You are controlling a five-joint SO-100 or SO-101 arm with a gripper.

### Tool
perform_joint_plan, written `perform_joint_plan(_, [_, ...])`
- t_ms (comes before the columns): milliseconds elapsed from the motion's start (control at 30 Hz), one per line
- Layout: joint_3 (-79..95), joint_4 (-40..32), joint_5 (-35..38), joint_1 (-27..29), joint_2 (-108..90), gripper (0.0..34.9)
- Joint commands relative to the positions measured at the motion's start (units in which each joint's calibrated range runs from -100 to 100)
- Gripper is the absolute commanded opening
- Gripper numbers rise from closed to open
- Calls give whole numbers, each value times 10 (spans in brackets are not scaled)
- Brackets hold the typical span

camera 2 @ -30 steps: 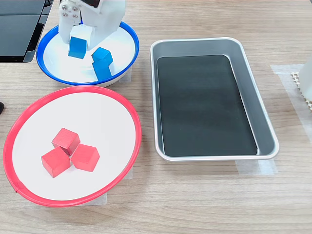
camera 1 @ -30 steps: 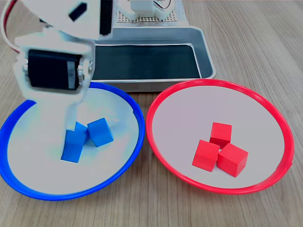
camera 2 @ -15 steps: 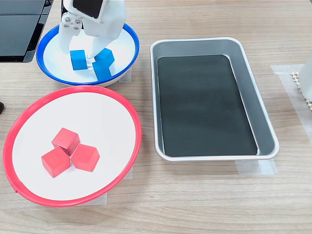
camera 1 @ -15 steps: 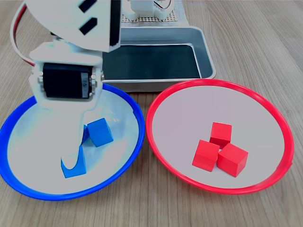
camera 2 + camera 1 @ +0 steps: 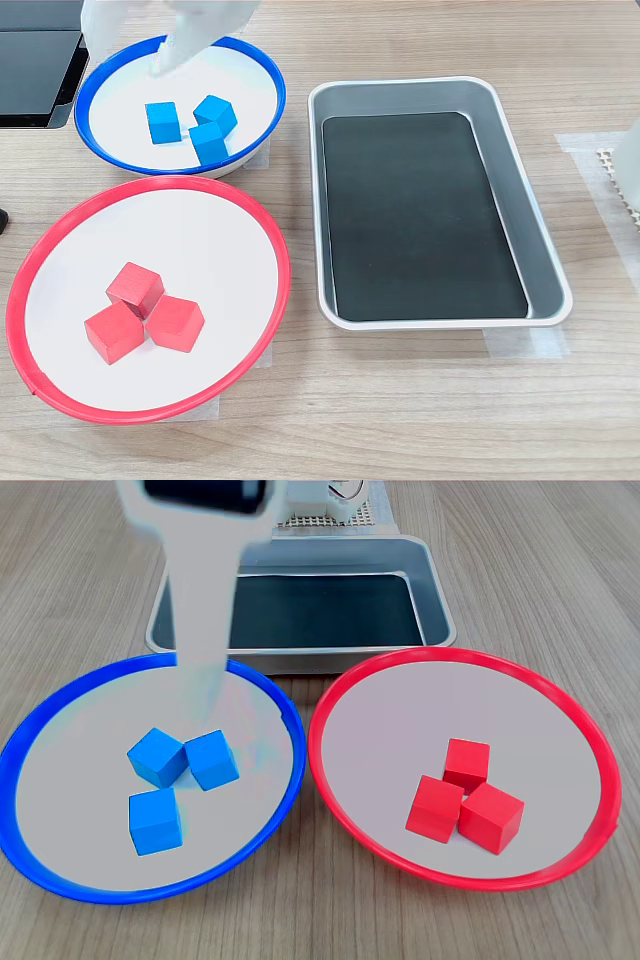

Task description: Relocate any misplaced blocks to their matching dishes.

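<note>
blue plate (image 5: 290,735): three blue cubes (image 5: 156,821)
red plate (image 5: 330,690): three red cubes (image 5: 466,764)
jaws: blurred, state unclear, holding nothing visible

Three blue cubes (image 5: 183,780) lie in the one blue-rimmed plate (image 5: 60,880), and three red cubes (image 5: 463,798) lie in the one red-rimmed plate (image 5: 340,685). One silver metal tray (image 5: 545,250) stands beside the two plates. That makes six cubes, two plates and one tray.

You see a light wood-grain tabletop (image 5: 420,400) under even, soft light, clear tape patches (image 5: 590,150) on it, a dark panel (image 5: 35,60) at the second exterior view's upper left
</note>
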Motion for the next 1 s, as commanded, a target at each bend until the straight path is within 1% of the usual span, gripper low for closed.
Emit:
perform_joint_plan(0, [175, -69, -3, -35, -197, 27])
perform_joint_plan(33, [228, -89, -5, -46, -237, 16])
perform_joint_plan(133, [417, -165, -8, -83, -379, 6])
perform_joint_plan(233, [549, -195, -11, -110, -491, 4])
perform_joint_plan(367, [663, -196, -19, -136, -612, 4])
perform_joint_plan(500, [759, -195, -37, -146, -724, 4])
perform_joint_plan(633, [818, -198, -57, -140, -798, 4])
perform_joint_plan(800, [883, -219, -85, -122, -874, 4])
perform_joint_plan(967, [951, -199, -118, -113, -982, 4])
